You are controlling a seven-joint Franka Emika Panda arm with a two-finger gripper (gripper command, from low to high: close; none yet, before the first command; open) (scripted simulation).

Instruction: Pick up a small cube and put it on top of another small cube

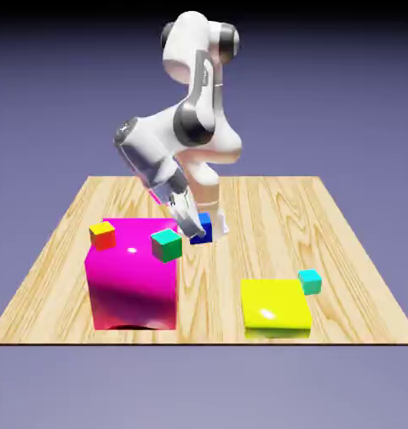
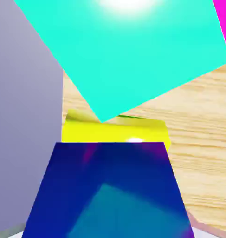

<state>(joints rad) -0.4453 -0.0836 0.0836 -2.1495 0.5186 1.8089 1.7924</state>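
Held the small dark blue cube between the fingertips of the tilted gripper, near the magenta block, on its exterior view's right. Faced the green-teal small cube, with the yellow block beyond.

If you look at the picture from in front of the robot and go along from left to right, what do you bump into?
Small orange-red cube, green-teal cube, dark blue cube, yellow block, light cyan cube.
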